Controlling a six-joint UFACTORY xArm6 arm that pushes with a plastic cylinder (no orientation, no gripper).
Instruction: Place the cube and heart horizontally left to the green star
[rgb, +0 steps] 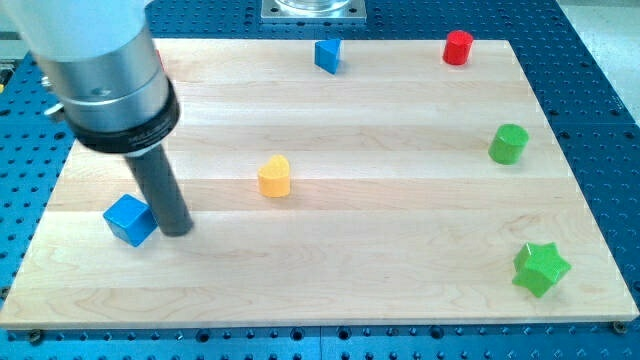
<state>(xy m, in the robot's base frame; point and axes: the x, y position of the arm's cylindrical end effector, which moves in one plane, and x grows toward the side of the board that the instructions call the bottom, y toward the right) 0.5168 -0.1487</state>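
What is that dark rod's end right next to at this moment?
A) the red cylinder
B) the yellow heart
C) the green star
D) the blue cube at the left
D: my tip sits just to the view's right of the blue cube, touching or nearly so, while the yellow heart, green star and red cylinder all lie well away.
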